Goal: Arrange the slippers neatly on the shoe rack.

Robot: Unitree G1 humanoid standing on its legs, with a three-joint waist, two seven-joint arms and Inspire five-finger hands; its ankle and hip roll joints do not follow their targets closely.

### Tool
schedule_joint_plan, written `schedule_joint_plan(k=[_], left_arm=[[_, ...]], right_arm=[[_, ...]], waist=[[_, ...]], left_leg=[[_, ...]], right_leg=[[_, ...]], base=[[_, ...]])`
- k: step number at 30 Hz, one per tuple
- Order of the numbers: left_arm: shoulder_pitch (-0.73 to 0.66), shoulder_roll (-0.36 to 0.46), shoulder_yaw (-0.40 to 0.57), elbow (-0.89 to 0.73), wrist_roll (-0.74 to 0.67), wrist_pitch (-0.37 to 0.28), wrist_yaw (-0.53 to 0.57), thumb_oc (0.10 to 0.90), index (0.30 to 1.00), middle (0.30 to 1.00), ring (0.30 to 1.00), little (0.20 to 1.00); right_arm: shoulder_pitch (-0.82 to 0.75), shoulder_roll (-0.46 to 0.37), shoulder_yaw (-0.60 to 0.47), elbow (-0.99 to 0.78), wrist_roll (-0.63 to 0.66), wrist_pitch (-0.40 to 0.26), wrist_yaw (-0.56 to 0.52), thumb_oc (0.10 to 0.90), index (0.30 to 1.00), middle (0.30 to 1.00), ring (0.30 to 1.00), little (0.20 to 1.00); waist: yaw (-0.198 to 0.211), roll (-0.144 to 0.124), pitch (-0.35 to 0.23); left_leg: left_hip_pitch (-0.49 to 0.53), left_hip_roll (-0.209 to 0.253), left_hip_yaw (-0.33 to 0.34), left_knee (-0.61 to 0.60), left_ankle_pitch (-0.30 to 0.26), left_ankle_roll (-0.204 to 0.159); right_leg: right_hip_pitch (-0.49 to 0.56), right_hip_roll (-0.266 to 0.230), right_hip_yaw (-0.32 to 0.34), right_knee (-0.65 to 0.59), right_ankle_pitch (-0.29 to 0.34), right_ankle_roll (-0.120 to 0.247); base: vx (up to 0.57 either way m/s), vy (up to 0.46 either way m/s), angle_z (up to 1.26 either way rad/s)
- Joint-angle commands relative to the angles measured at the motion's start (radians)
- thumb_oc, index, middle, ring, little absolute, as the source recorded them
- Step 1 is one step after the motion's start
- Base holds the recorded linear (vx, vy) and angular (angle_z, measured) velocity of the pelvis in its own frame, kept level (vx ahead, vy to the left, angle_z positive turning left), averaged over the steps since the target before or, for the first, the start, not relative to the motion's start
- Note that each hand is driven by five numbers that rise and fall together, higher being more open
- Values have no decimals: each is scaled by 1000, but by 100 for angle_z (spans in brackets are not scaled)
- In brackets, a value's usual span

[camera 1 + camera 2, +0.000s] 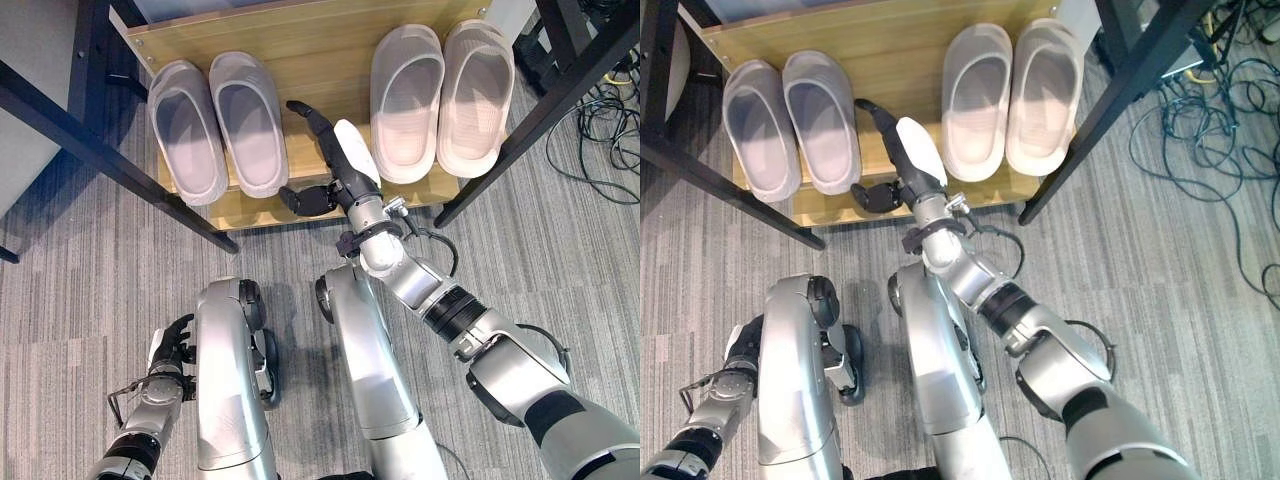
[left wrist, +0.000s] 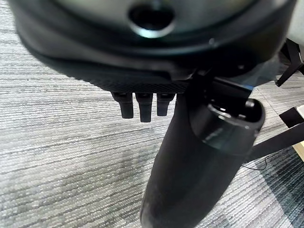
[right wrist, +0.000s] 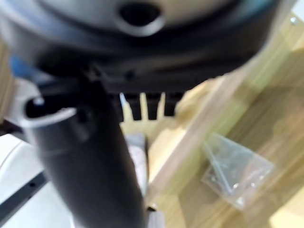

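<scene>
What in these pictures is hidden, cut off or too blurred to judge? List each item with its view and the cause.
- Shoe rack: far part cut off by the top edge in both eye views.
- Clear bag: contents blurred in the right wrist view.
- Left hand: partly hidden beside the robot's body in the left eye view.
- Right hand: between the slipper pairs; contact with the shelf unclear.

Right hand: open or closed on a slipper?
Open. The right hand has straight fingers, empty, between the grey rubber slippers and the pale pink slippers.

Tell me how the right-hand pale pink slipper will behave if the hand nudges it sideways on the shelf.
The pale pink slipper looks like thick moulded foam, so probably light and fairly stiff. Its flat sole on the smooth wooden shelf should slide rather than tip. It touches its partner, so a push towards that would likely move both.
</scene>
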Motion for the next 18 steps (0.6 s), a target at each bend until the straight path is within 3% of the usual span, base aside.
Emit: schedule_joint_plan(k=[1, 11, 18], left_arm=[[0, 30, -45, -17, -11, -40, 63, 800, 900, 900, 900, 900], [-6, 32, -49, -10, -18, -44, 64, 800, 900, 900, 900, 900], [-5, 32, -43, -7, -22, -41, 59, 800, 900, 900, 900, 900]], right_arm=[[-164, 53, -39, -68, 27, -46, -24, 800, 900, 900, 900, 900], [-194, 62, -34, -70, 61, -50, -26, 800, 900, 900, 900, 900], [-159, 42, -26, -167, 69, -56, -9, 800, 900, 900, 900, 900]], waist=[[103, 16, -39], [108, 22, -39], [99, 11, -39]], left_leg=[[35, -46, -27, 145, 2, 17], [35, -47, -26, 148, 3, 17], [35, -44, -25, 149, 5, 17]], right_leg=[[10, -8, -7, -19, 486, -163], [12, -7, -5, -13, 486, -164], [13, -7, -3, -11, 487, -163]], base=[[0, 0, 0], [0, 0, 0], [0, 0, 0]])
